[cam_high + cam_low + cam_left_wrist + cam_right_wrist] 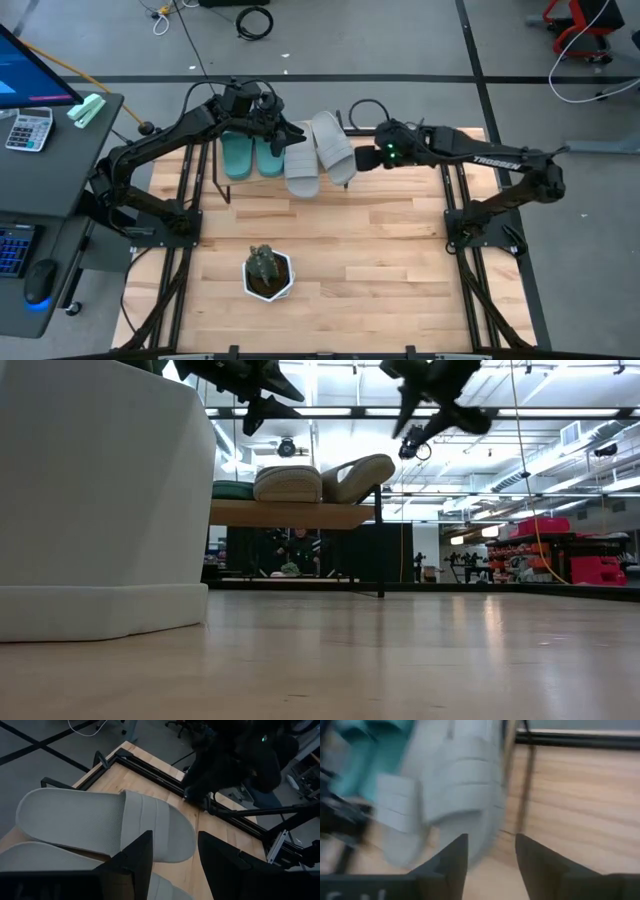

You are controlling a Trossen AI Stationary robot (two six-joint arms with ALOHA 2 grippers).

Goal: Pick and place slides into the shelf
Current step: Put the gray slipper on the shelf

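Two teal slides [253, 155] and two grey slides lie side by side on the shelf [290, 513] at the table's far edge. The left grey slide [302, 168] lies flat. The right grey slide [335, 148] lies askew and tilted [358, 475], one side resting on the shelf and the other reaching past the shelf's right end. My left gripper [290, 135] hovers open above the grey slides [100, 820], clear of them. My right gripper [365, 158] stands open just right of the tilted slide [455, 785], above the shelf [435, 405].
A potted plant in a white pot [268, 272] stands near the table's front, left of centre, and fills the low view's left [100, 490]. A desk with a calculator [30, 130] stands left of the table. Bare wood [380, 250] lies between pot and shelf.
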